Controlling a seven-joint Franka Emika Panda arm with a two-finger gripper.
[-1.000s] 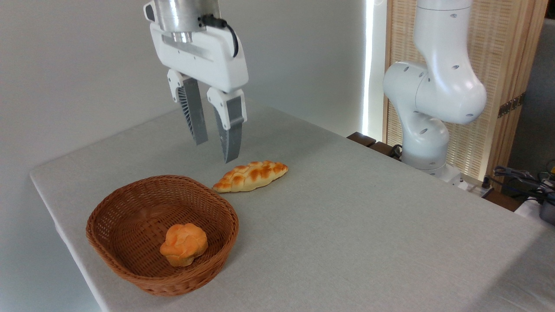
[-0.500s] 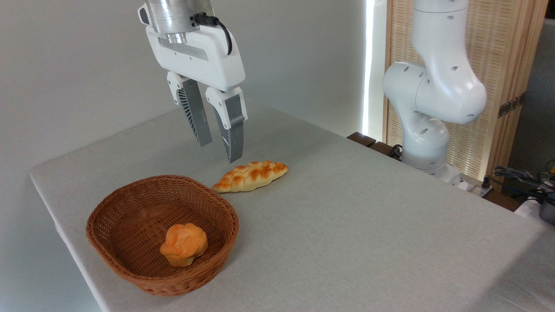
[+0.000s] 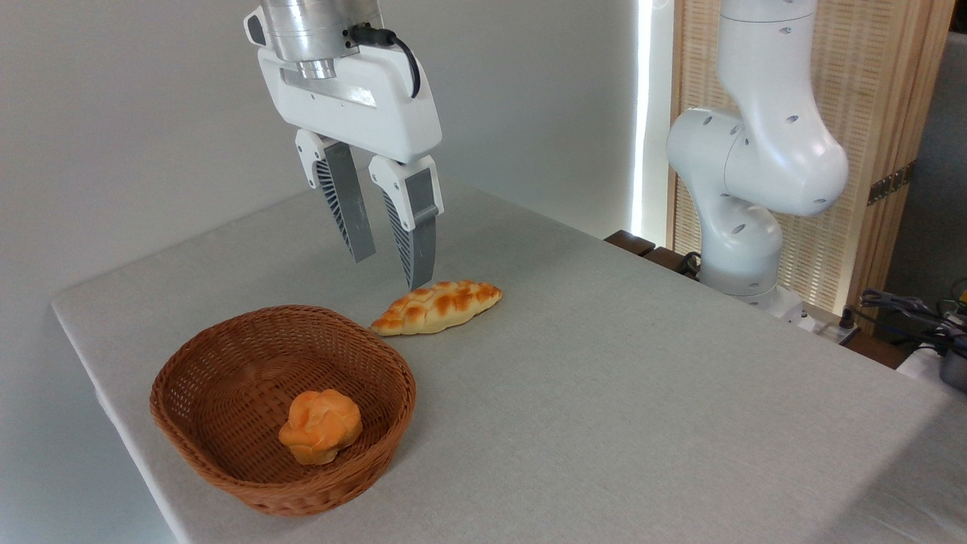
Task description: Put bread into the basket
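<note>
The bread (image 3: pixel 320 426), a small round orange-golden bun with a lumpy top, lies inside the basket (image 3: pixel 219 393) near its front right wall. The basket is wide, shallow and woven of reddish-brown wicker, and it stands near the table's front left corner. My gripper (image 3: pixel 391 272) hangs well above and behind the basket, its grey fingers pointing down and a little apart, open, with nothing between them. Its tips hover just behind and above the left part of a long braided loaf.
A long braided golden loaf (image 3: pixel 437 306) lies on the grey table (image 3: pixel 604 393) just behind the basket's right rim. The white arm base (image 3: pixel 748 227) stands at the table's far right edge. Cables and gear (image 3: pixel 922 317) sit at the right, off the table.
The gripper has barely moved. Bun, basket and loaf have not moved.
</note>
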